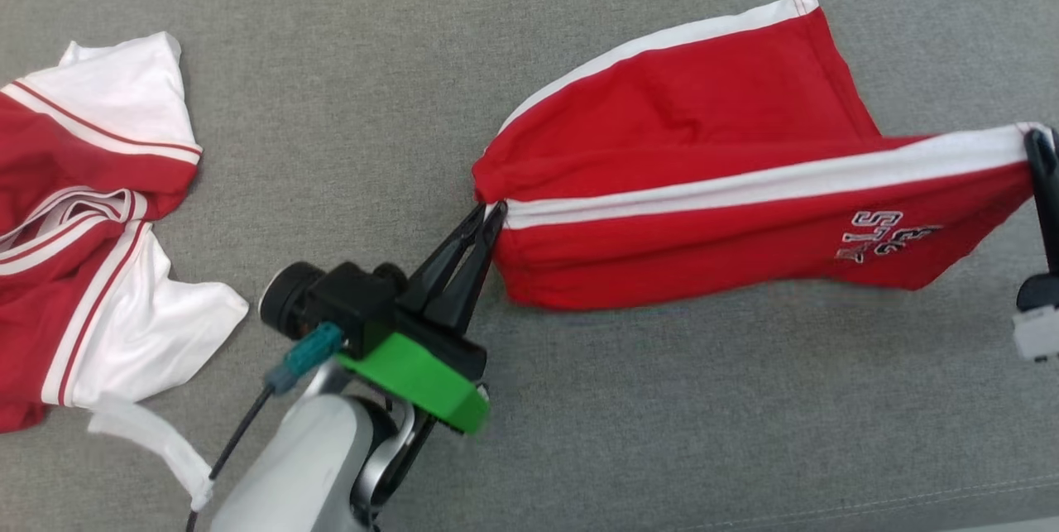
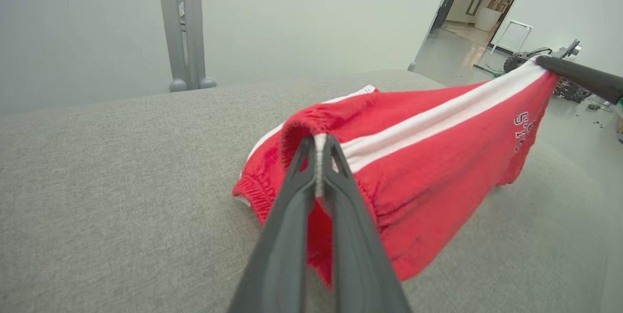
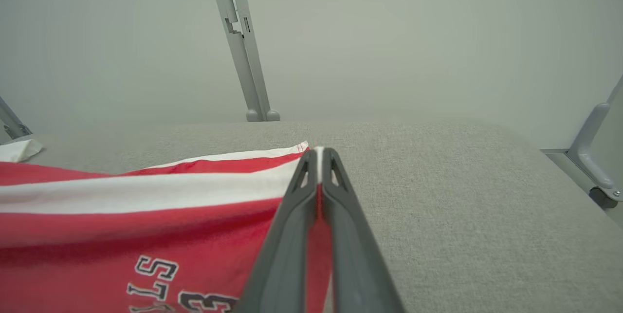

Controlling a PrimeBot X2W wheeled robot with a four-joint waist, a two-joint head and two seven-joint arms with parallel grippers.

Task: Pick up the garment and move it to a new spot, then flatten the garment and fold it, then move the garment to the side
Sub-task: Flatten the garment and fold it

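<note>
The garment (image 1: 711, 184) is a pair of red shorts with a white side stripe and white lettering, stretched between my two grippers above the grey fabric surface. My left gripper (image 1: 488, 213) is shut on its elastic waistband corner, seen close in the left wrist view (image 2: 319, 145) where the shorts (image 2: 438, 157) run off to the right. My right gripper (image 1: 1036, 139) is shut on the hem end of the white stripe, and the right wrist view shows it (image 3: 319, 152) pinching the shorts (image 3: 146, 215). The far leg lies on the surface.
A red and white jersey (image 1: 83, 234) lies crumpled at the left edge of the grey cushioned surface (image 1: 579, 433). Grey metal posts (image 3: 243, 50) stand behind the surface's far edge. Another frame part (image 3: 591, 157) sits at the right.
</note>
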